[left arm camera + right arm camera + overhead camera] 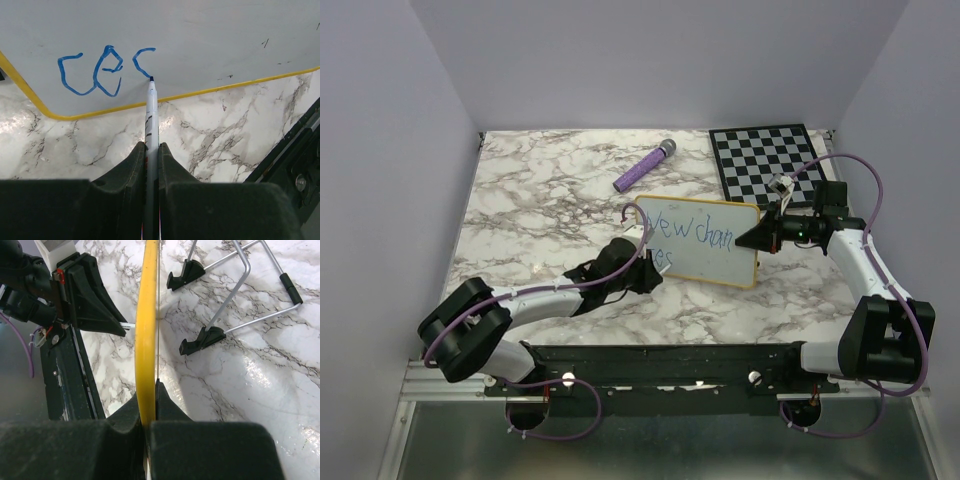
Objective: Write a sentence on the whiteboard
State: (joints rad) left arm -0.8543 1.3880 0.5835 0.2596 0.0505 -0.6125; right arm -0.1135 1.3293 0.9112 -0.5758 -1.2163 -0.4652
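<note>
The whiteboard (705, 243), white with a yellow frame, stands tilted in the middle of the table. Blue lettering (698, 232) on it reads "New chan", with "ce" and a started curve (107, 70) on a second line. My left gripper (645, 268) is shut on a marker (150, 120); its blue tip touches the board near the lower frame. My right gripper (761, 238) is shut on the board's right yellow edge (146, 330), seen edge-on in the right wrist view.
A purple microphone lies at the back. A black-and-white checkered board (768, 160) lies at the back right. The whiteboard's wire stand with black feet (200, 338) rests on the marble behind the board. A black rail (660, 365) runs along the near edge.
</note>
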